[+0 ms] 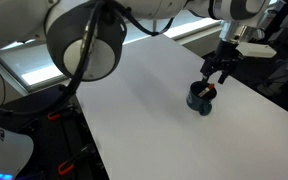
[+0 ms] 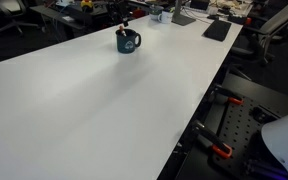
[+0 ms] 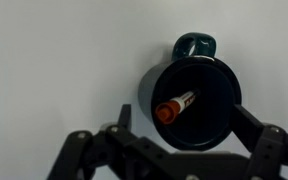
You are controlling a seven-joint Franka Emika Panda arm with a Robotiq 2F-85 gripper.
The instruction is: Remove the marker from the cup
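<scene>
the gripper [image 1: 215,72] is hanging right over the cup [image 1: 199,100] on the white table [image 1: 134,115]. in the wrist view its two fingers [image 3: 124,116] are standing wide open, one on each side of the cup's round rim. they are holding nothing, and i cannot tell if they are touching the cup.

the marker [image 3: 176,105] is lying tilted inside the cup. its orange-red end is pointing up, near the rim on the left of the picture. the cup is sitting upright, and its handle [image 3: 194,45] is sticking out toward the top of the wrist view.

bare white table is showing all around the cup. in both exterior views the cup is sitting nearer the table's far edge than its near edge, with lots of open table stretching toward the near edge.
</scene>
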